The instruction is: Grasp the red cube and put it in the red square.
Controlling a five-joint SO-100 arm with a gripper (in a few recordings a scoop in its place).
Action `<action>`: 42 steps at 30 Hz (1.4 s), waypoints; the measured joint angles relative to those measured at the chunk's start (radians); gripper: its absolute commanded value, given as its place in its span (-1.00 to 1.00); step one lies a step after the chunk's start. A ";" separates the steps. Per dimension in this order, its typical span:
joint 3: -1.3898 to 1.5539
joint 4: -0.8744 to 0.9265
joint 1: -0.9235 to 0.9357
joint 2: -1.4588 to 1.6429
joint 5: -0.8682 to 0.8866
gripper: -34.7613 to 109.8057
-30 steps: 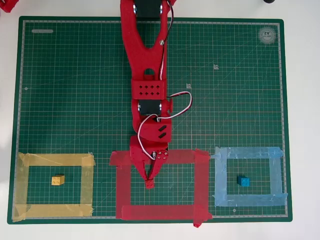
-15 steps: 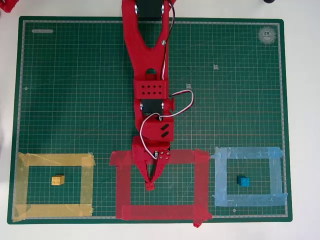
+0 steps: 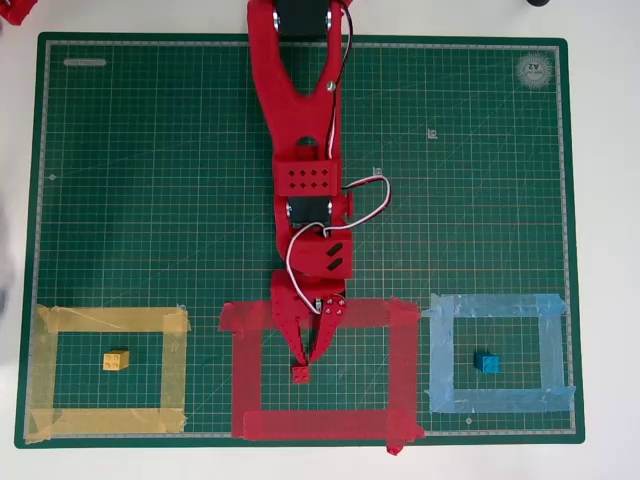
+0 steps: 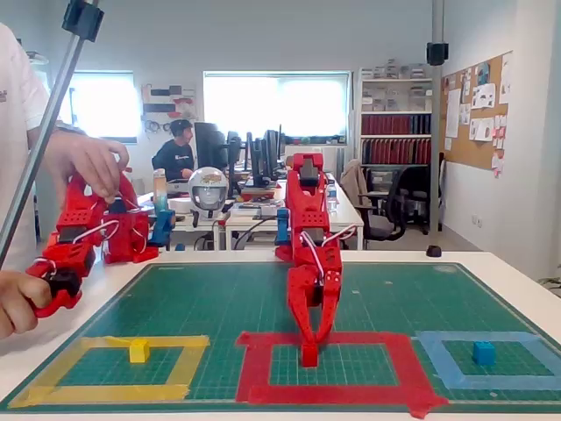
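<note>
The red cube is inside the red square, on the green mat left of the frame's middle. My red gripper reaches down over the frame's upper strip in the overhead view. Its fingers narrow to a point on top of the cube and are shut. In the fixed view the cube is at mat level, under the fingertips.
A yellow cube lies in the yellow tape frame on the left. A blue cube lies in the light blue frame on the right. The green cutting mat ends just below the frames.
The arm has swung slightly right and reached a little further down the overhead picture. The red cube has shifted with the fingertips, deeper into the red frame.
</note>
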 measured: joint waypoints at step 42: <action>1.502 0.841 0.044 2.003 0.046 -0.52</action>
